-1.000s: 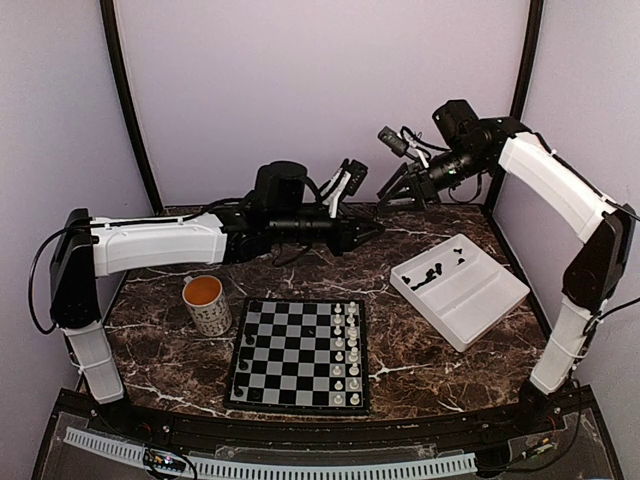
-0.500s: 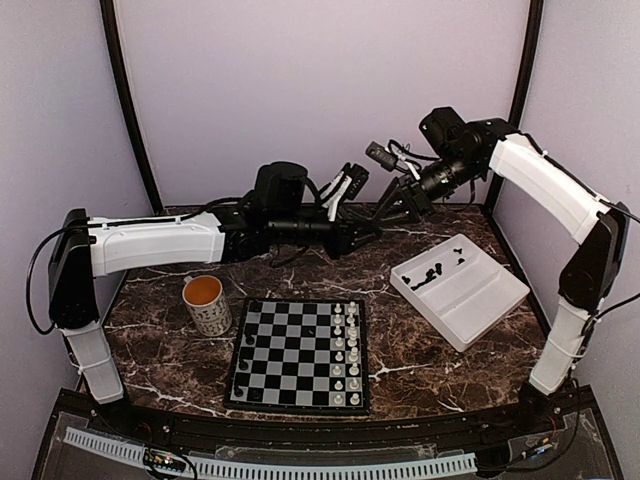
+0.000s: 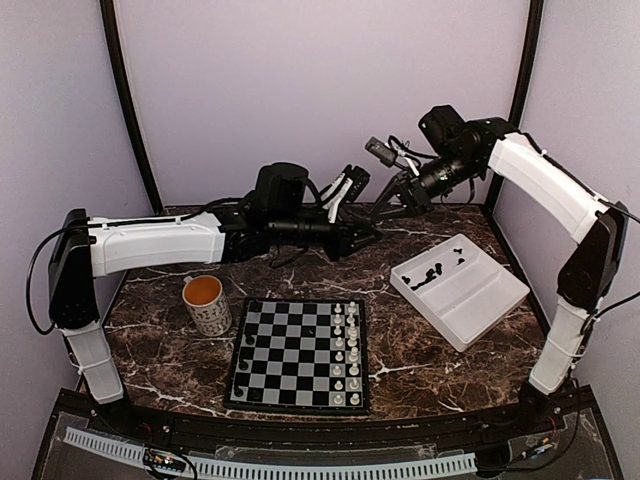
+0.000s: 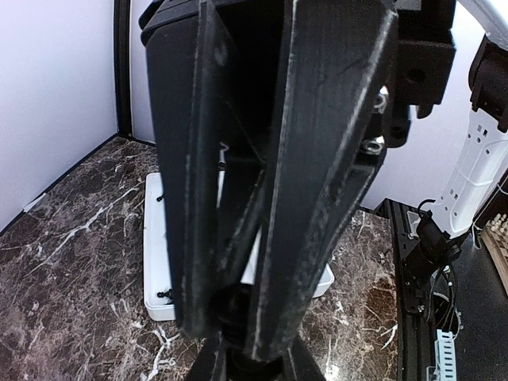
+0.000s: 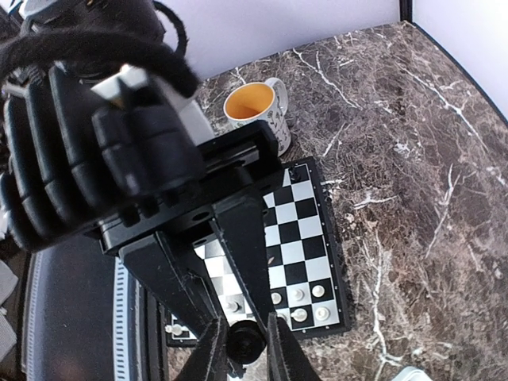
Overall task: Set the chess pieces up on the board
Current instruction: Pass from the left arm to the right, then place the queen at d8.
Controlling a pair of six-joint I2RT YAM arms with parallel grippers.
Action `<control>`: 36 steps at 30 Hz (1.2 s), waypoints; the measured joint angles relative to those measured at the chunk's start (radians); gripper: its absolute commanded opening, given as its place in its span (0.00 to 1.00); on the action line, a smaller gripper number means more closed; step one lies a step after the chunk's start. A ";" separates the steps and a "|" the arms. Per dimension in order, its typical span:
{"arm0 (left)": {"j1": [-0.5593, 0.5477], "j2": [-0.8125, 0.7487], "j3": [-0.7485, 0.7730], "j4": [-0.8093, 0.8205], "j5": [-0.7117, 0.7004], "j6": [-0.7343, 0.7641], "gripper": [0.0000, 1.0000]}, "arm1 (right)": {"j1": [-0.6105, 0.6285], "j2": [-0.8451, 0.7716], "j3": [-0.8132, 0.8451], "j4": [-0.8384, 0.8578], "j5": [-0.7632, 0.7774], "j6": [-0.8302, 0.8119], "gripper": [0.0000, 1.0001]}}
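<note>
Overhead, the left gripper (image 3: 366,235) and the right gripper (image 3: 383,210) meet almost tip to tip in the air above the back of the table (image 3: 160,345), which reads as one piece being handed between the arms. The board (image 3: 285,352) lies at the near middle. White pieces (image 3: 346,350) fill its two right-hand columns, and only a few dark ones stand near its left edge. A few black chess pieces (image 3: 432,272) lie in the white tray (image 3: 480,300) to the right, so passing a figure leftward would spare the right arm a long reach. A mug (image 3: 207,303) stands just beside the board's far left corner, close to where the black rows probably belong.

From the left wrist, the fingers (image 4: 190,198) are drawn nearly together on a small dark rounded thing, probably a black chess piece (image 4: 238,305); the tray shows beyond them.

From the right wrist, the jaws pinch what looks like that same black chess piece (image 5: 244,341) at their tips, with board (image 5: 305,238) and mug (image 5: 254,107) well below. Two grips on one tiny figure make a slip the likely risk
</note>
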State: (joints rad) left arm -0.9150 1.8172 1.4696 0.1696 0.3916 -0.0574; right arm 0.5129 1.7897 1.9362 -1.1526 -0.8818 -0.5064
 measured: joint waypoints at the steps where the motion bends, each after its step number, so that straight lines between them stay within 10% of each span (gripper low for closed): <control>1: 0.000 0.000 0.000 -0.001 -0.003 0.001 0.03 | 0.000 0.002 0.000 -0.001 -0.004 -0.001 0.11; 14: -0.004 -0.085 -0.078 -0.031 -0.096 0.035 0.54 | 0.009 0.017 0.012 0.014 0.027 -0.004 0.00; 24: 0.011 -0.529 -0.327 -0.227 -0.340 0.114 0.65 | 0.183 0.055 0.012 0.135 0.174 -0.010 0.00; 36: 0.343 -0.929 -0.647 -0.201 -0.643 0.131 0.73 | 0.484 0.278 -0.021 0.413 0.373 0.073 0.00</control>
State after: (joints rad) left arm -0.5716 0.8886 0.8223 -0.0315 -0.2512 0.0734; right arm 0.9974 2.0674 1.9156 -0.7395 -0.5091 -0.4332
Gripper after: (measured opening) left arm 0.733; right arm 0.092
